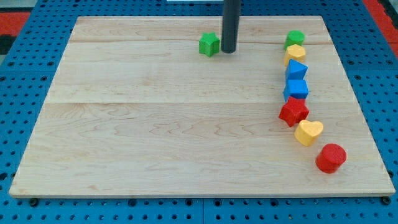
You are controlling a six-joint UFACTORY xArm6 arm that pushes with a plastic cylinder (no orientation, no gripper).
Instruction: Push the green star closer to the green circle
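Camera view showed my tip (pixel 228 51) resting on the counter (pixel 155 124) near the view's top, just beside the green star (pixel 209 44), which sat at its nine o'clock; whether the two touched could not be told. No hand ended the arm, only the straight dark rod, round and smooth, so nothing was open, together or clamped on anything.

The counter was a pale wooden board with fine grain and visible plank seams, lying on a blue pegboard (pixel 25 124) dotted with holes.

The green star was a small, chunky, bright green block with blunt points, standing alone and well apart from the other blocks. The green circle (pixel 295 38) lay at its three o'clock, near the board's upper right corner, with my tip between them.

From the green circle a curved line of blocks ran toward six o'clock: a yellow block (pixel 295 52) of unclear shape touching it, then a blue block (pixel 296 69) with angled faces, a blue cube (pixel 296 88), a red star (pixel 293 111), a yellow heart (pixel 308 131) and a red rounded block (pixel 330 157). All looked matt and solid, with bevelled edges.
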